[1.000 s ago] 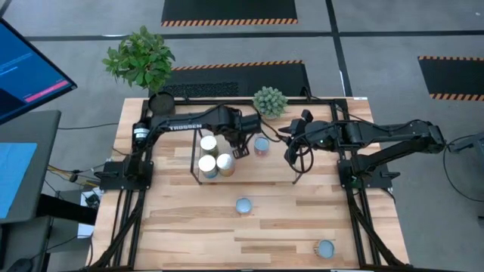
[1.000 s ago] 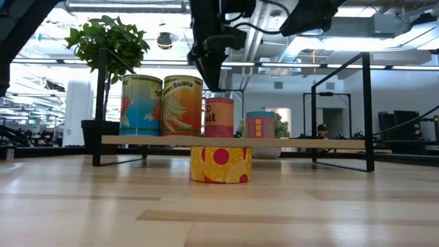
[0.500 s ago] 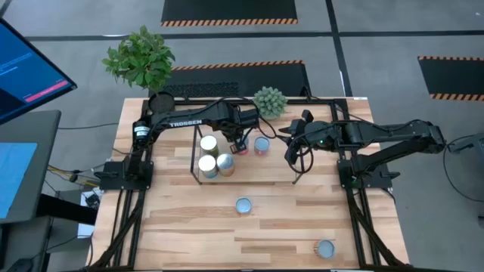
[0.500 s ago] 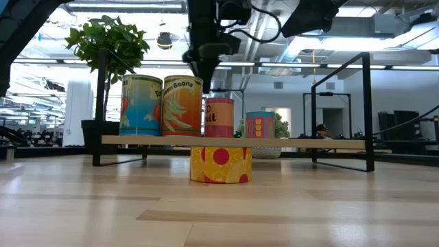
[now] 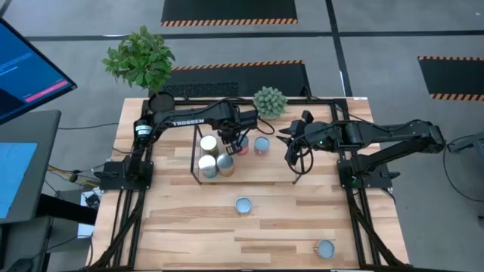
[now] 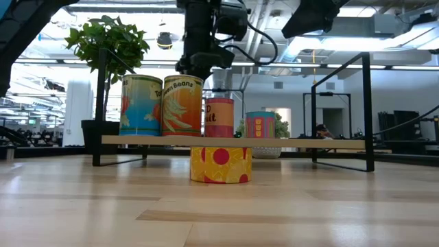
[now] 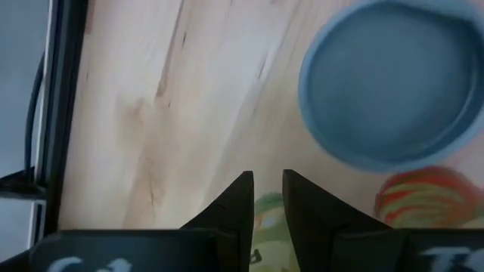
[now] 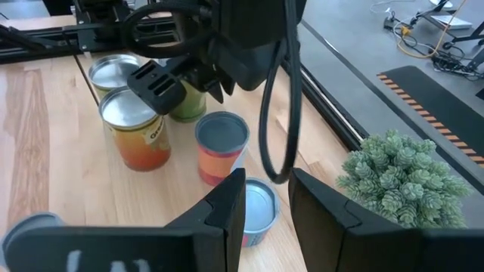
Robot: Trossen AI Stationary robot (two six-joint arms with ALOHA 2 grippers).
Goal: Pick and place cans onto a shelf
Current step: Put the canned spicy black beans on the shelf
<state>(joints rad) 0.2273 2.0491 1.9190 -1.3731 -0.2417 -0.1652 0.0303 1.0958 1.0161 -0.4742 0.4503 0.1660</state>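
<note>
- Room: grey floor with black mats (image 5: pixel 229 10) edged in orange-black stripes; a monitor (image 5: pixel 26 64) at the left; the low view looks into an open hall with ceiling lights.
- Tabletop (image 5: pixel 189 227): pale wood planks, black arm frames along both sides.
- Shelf (image 6: pixel 233 143): a low light-wood board on black wire ends, standing across the tabletop's far middle.
- Leafy plant (image 5: pixel 140 59) in a black pot at the far-left corner; a small round green plant (image 5: pixel 269 101) at the far edge.
- Cans (image 5: pixel 217 156): three tall ones grouped at the shelf's left end, a red one (image 6: pixel 219 117) and a short striped one (image 6: pixel 260 125) beside them (all on the shelf); a yellow can with red dots (image 6: pixel 220 165) on the tabletop in front; another (image 5: pixel 325 248) near the front-right corner.
- Left hand (image 5: pixel 231 142): above the shelf's cans, fingers nearly together, holding nothing.
- Right hand (image 5: pixel 284 133): over the shelf's right part, fingers slightly apart, holding nothing.
</note>
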